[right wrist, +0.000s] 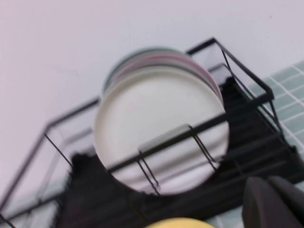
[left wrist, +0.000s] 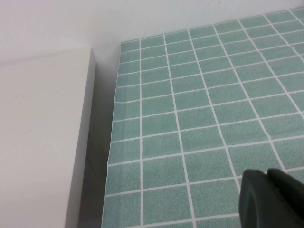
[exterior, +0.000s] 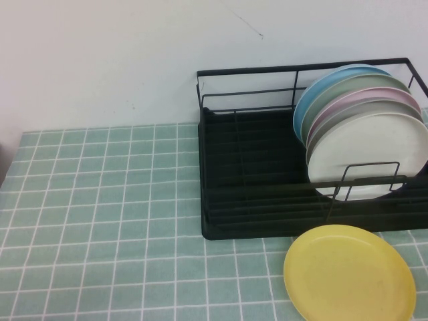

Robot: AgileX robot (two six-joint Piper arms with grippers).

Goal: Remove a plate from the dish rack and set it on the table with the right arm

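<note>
The cream plate (exterior: 369, 155) stands upright at the front of a row of plates in the black wire dish rack (exterior: 254, 174), at the rack's right end. It also shows in the right wrist view (right wrist: 156, 128), behind the rack's (right wrist: 247, 107) wire loops. My right gripper (right wrist: 268, 183) is shut and empty; it hangs over the table in front of the rack, apart from the plate. My left gripper (left wrist: 266, 176) is shut and empty above the pale-green tiled table (left wrist: 199, 118), far to the left. Neither gripper shows in the high view.
A yellow plate (exterior: 349, 273) lies flat on the table (exterior: 100, 214) just in front of the rack's right half; its edge shows in the right wrist view (right wrist: 178, 223). Pink, grey-green and blue plates (exterior: 334, 87) stand behind the cream one. A white wall rises behind.
</note>
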